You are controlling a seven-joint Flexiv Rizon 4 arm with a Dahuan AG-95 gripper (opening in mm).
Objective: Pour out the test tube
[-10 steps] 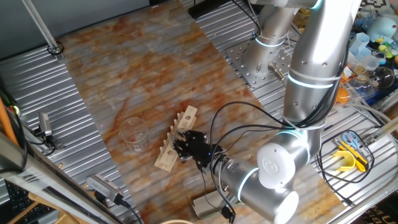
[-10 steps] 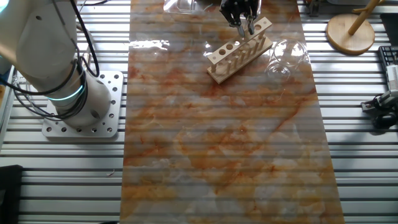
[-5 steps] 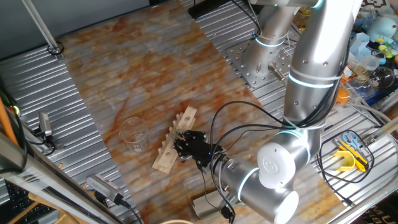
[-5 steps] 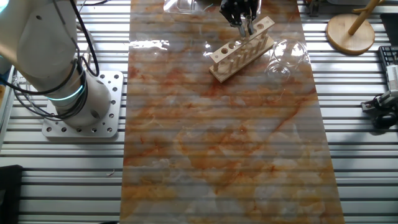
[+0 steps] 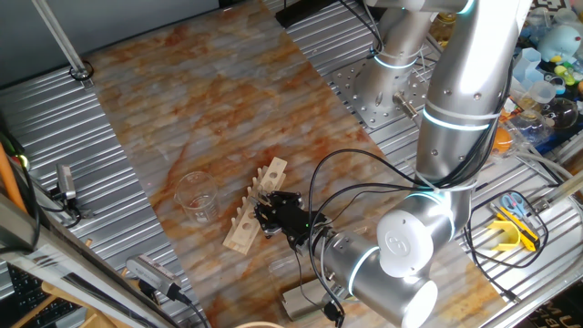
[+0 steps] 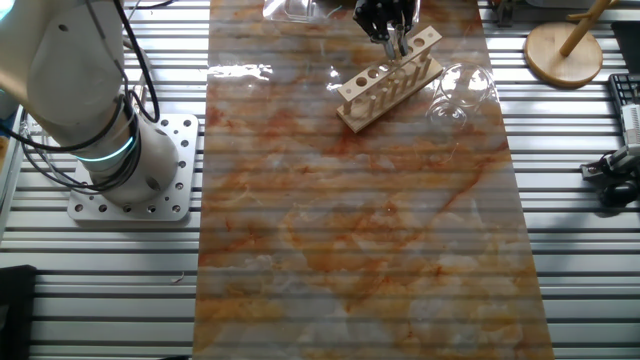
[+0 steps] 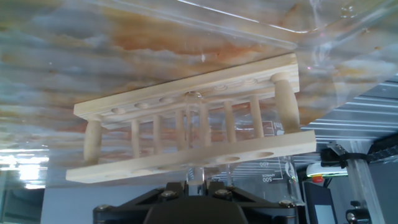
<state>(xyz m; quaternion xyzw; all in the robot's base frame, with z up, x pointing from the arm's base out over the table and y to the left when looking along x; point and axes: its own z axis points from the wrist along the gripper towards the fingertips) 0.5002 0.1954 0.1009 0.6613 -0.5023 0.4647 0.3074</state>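
Observation:
The test tube (image 7: 196, 134) is a thin clear tube that stands in a middle hole of the wooden rack (image 7: 186, 87). My gripper (image 7: 196, 182) sits right over the rack with its two black fingers close on either side of the tube's upper part, shut on it. In one fixed view the gripper (image 5: 265, 209) is at the rack (image 5: 239, 235). In the other fixed view the gripper (image 6: 396, 38) hangs over the rack's middle. The squat clear beaker (image 5: 196, 197) stands beside the rack, apart from it.
The beaker also shows in the other fixed view (image 6: 460, 92) and in the hand view (image 7: 273, 177). A clear plastic box edge (image 6: 290, 10) lies at the mat's far end. A wooden stand (image 6: 565, 50) and cables sit off the mat.

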